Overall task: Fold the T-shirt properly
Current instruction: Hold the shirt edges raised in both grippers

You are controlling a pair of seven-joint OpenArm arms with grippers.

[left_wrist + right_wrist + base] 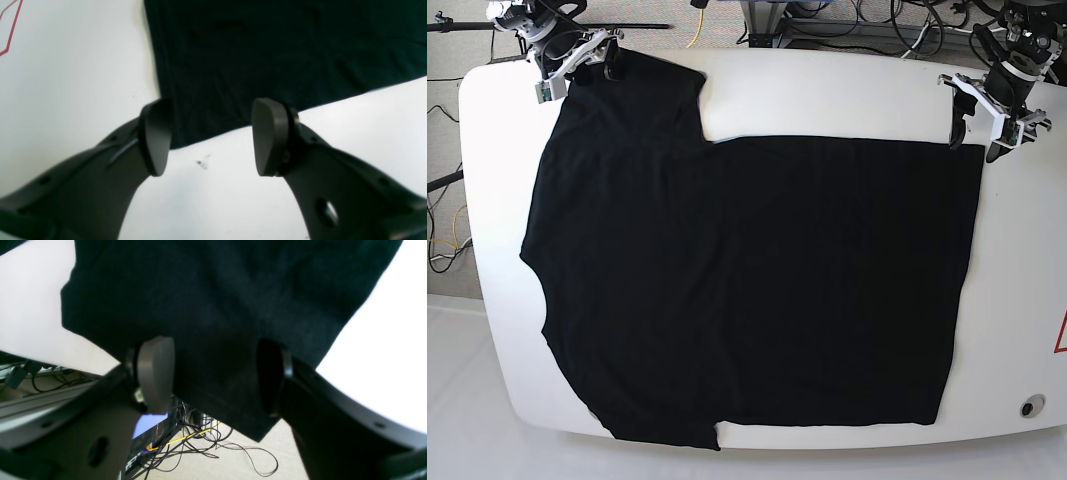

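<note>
At eleven o'clock the right gripper (577, 62) has its fingers (156, 373) spread, released, straddling a sleeve corner of the T-shirt (757, 290), which lies flat across the tabletop (827, 90). At one o'clock the left gripper (975, 128) hovers with fingers (156, 136) parted at the hem corner.

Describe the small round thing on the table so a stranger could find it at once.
Start at the white table, mostly covered by the black T-shirt. Go to the bare near right corner, beyond the shirt's edge. The small round fitting sits there alone, below a red line mark.
</note>
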